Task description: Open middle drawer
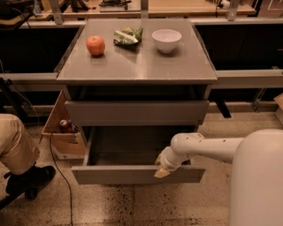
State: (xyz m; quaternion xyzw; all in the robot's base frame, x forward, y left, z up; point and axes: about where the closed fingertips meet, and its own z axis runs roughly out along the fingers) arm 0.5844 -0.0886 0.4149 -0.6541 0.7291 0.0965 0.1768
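Since the handle-less middle drawer [115, 175], sitting well pulled out at 6 o'clock, only offers its top lip to tug, the gripper [161, 171] rests on that lip around 5 o'clock, can't tell if it's clamped or loose.

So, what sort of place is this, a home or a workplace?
Probably a lab or workshop: long workbenches behind the grey cabinet, a bare speckled floor, and the robot's gripper at the front of the pulled-out middle drawer.
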